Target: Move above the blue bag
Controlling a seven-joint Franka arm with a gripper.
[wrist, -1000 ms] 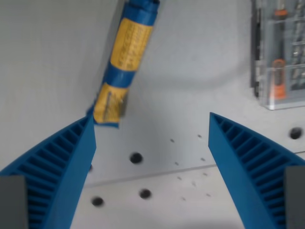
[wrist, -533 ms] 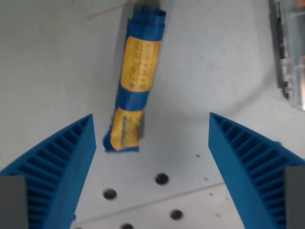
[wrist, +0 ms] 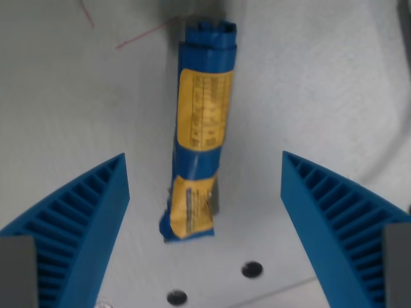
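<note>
1 blue bag (wrist: 200, 135) flat on surface (wrist: 308, 83); 2 holes (wrist: 252, 269) near; end effector (wrist: 204, 176) wide open, empty.

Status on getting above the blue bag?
Mostly done: the blue bag lies flat on the table, framed between the open gripper fingers. In hand: centring; the bag sits slightly toward the wrist view's left. Left: a small shift to centre it; nothing grasped.

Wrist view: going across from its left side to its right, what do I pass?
Left blue ribbed finger → blue bag with yellow labels, lying on the white table → right blue ribbed finger. The tool is open around the bag.
</note>
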